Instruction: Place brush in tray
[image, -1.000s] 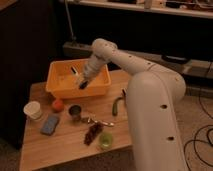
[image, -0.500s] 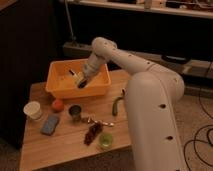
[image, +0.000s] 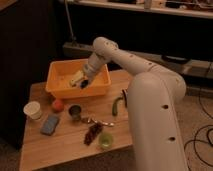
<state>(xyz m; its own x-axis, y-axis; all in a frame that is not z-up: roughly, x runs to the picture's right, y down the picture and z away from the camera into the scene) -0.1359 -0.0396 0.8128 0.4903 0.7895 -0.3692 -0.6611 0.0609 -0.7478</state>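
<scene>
Claw (image: 83, 83) is seen open inside the tray (image: 55, 90). Brush (image: 76, 78) is seen just beside it, let go. Only pulling away is left, it seems.

The robot's thick white arm (image: 150, 100) rose from the lower right of the camera view, bent at a rounded elbow joint (image: 105, 47) high near the middle, and ran down and to the left along a slimmer forearm (image: 95, 64). At the end of that forearm the tool (image: 80, 81) hung low, pointing down and leftward, its dark fingers (image: 85, 84) spread apart with nothing between them. The broad upper body (image: 157, 130) stood upright at the right, well apart from the tool.
</scene>
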